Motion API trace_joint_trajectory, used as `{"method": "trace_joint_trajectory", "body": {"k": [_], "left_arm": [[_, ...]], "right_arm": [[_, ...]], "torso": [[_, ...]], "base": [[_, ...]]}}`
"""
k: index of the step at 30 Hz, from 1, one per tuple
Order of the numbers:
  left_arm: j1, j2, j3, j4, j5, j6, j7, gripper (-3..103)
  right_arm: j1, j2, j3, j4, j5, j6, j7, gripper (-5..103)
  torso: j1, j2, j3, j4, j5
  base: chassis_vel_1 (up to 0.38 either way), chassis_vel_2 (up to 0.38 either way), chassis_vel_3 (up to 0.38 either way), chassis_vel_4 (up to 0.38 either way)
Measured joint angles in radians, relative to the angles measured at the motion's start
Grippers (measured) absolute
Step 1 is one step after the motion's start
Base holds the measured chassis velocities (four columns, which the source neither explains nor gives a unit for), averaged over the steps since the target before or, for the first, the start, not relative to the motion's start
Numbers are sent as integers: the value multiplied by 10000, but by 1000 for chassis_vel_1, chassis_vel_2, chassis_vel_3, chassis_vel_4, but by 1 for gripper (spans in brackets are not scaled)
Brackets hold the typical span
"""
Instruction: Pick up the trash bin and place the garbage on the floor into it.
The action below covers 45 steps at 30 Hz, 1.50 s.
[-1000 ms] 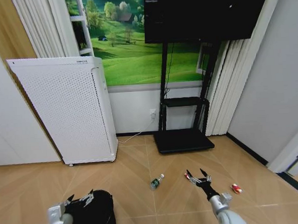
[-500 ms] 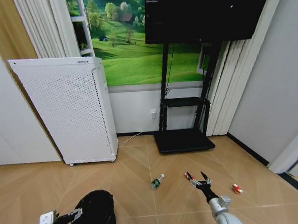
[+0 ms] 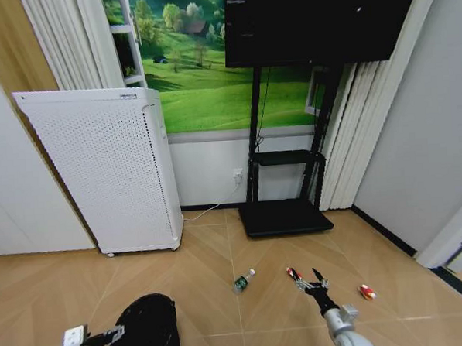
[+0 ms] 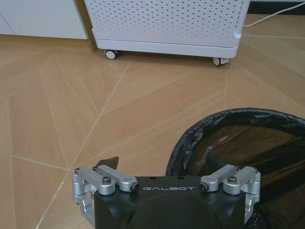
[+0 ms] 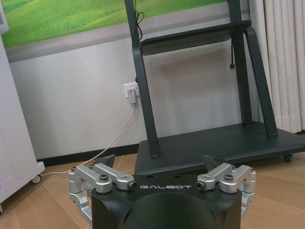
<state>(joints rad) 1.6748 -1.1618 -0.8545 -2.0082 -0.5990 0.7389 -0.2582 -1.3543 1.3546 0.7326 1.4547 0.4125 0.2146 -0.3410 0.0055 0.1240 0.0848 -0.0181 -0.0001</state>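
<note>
At lower left of the head view, the left gripper (image 3: 109,335) is hanging wide open, empty, beside the trash bin (image 3: 150,329); it is risking nudging the black rim and tipping it.

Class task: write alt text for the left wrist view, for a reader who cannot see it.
The left end effector, open and empty, is beside the rim of the black mesh trash bin, one fingertip over its edge and the other over the wooden floor. Beyond stands a white perforated appliance on small wheels.
</note>
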Motion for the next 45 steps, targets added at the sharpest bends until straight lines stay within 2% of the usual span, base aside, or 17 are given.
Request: {"method": "trace_joint_trajectory", "body": {"k": [3,5,11,15,17,19,21,22,25,26,29,30,32,35,37,40,45], "left_arm": [[-148,-20,129,104,52,-9,117,100],[-392,-48,344,490,229,-18,617,98],[-438,-126,411,899,255,-23,812,98],[-507,-126,411,1085,262,-26,900,93],[-562,-127,427,1178,264,-29,922,85],[-577,-127,435,1204,264,-29,930,85],[-625,-124,459,1284,261,-32,985,74],[-625,-124,459,1284,261,-32,985,74],[-683,-112,481,1383,265,-98,1132,57],[-683,-112,481,1383,265,-98,1132,57],[-704,-73,499,1432,267,-120,1258,41],[-704,-73,499,1432,267,-120,1258,41],[-739,-57,512,1465,280,-160,1282,30],[-766,-47,521,1466,312,-182,1299,25],[-856,-41,553,1470,316,-214,1365,15],[-946,-41,580,1502,416,-334,1468,7],[-1132,-50,654,1598,522,-729,1803,7]], "right_arm": [[0,36,-16,1,-1,-2,25,100],[-6,77,-31,29,-8,-18,42,100],[-6,108,-29,11,-69,-30,76,100],[8,139,-29,5,-115,-46,105,100],[17,164,-39,11,-167,-75,115,100],[19,169,-45,21,-175,-90,117,100],[38,174,-59,65,-187,-154,124,100],[38,174,-59,65,-187,-154,124,100],[82,177,-77,74,-208,-171,154,100],[82,177,-77,74,-208,-171,154,100],[118,182,-92,99,-223,-212,201,100],[118,182,-92,99,-223,-212,201,100],[145,189,-97,99,-261,-231,226,100],[159,191,-103,99,-285,-246,238,100],[204,210,-104,75,-409,-256,253,100],[210,235,-93,72,-523,-248,270,100],[191,243,-81,130,-537,-249,331,100]], "torso": [[1,2,1,-2,0],[2,8,5,-1,1],[3,12,8,0,0],[3,14,10,0,0],[3,16,11,0,1],[4,16,11,0,1],[4,17,12,0,0],[4,17,12,0,0],[5,18,13,0,0],[5,18,13,0,0],[5,19,13,0,1],[5,19,13,0,1],[5,19,14,0,1],[5,19,14,0,0],[5,20,14,0,1],[5,21,14,0,4],[5,22,15,3,0]], "base": [[0,0,0,0],[0,0,0,0],[0,0,0,0],[0,0,0,0],[0,0,0,0],[0,0,0,0],[0,0,0,0],[0,0,0,0],[0,0,0,0],[0,0,0,0],[0,0,0,0],[0,0,0,0],[0,0,0,0],[0,0,0,0],[0,0,0,0],[0,0,0,0],[0,0,0,0]]}}
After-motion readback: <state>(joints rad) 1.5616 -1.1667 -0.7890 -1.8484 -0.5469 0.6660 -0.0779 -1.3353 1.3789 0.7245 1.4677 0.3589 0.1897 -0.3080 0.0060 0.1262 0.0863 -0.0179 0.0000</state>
